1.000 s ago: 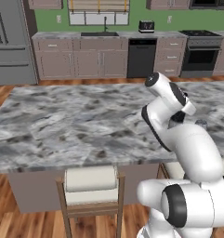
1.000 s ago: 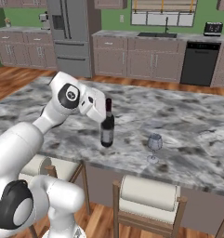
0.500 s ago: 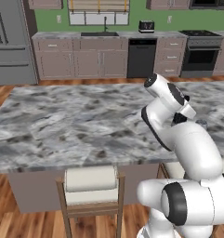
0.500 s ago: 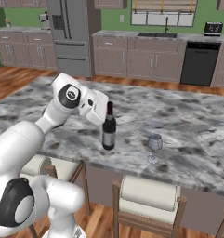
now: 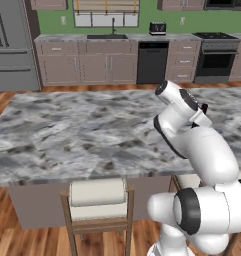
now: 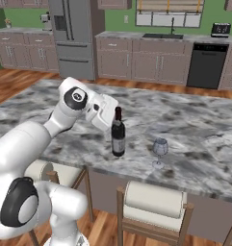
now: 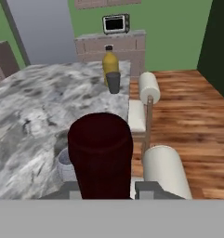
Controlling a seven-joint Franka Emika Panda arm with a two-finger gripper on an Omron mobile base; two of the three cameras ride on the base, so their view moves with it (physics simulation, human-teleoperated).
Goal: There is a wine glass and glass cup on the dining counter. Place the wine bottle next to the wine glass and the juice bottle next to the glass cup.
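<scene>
My gripper (image 6: 115, 124) is shut on the wine bottle (image 6: 118, 137), a dark upright bottle with a dark red capsule (image 7: 100, 151) that rises between the finger tips (image 7: 148, 189) in the hand view. The bottle stands over the dining counter (image 6: 194, 129) near its front edge; I cannot tell whether its base touches the marble. A short way to its right is the small clear wine glass (image 6: 160, 151), its rim (image 7: 62, 163) beside the capsule. At the counter's far end the yellow-orange juice bottle (image 7: 110, 62) stands just behind the dark glass cup (image 7: 113, 82).
Cushioned wooden stools (image 6: 153, 204) (image 5: 98, 200) line the counter's near side, and more stools (image 7: 148, 90) sit along its edge. Behind are the fridge (image 6: 71, 36), cabinets, a dishwasher (image 6: 206, 65) and a toaster oven (image 7: 115, 23). My own arm (image 5: 192, 140) blocks the right of the left base view.
The gripper has carried the wine bottle a little to the right along the counter, closer to the wine glass. The glass and the far bottle have not moved.
</scene>
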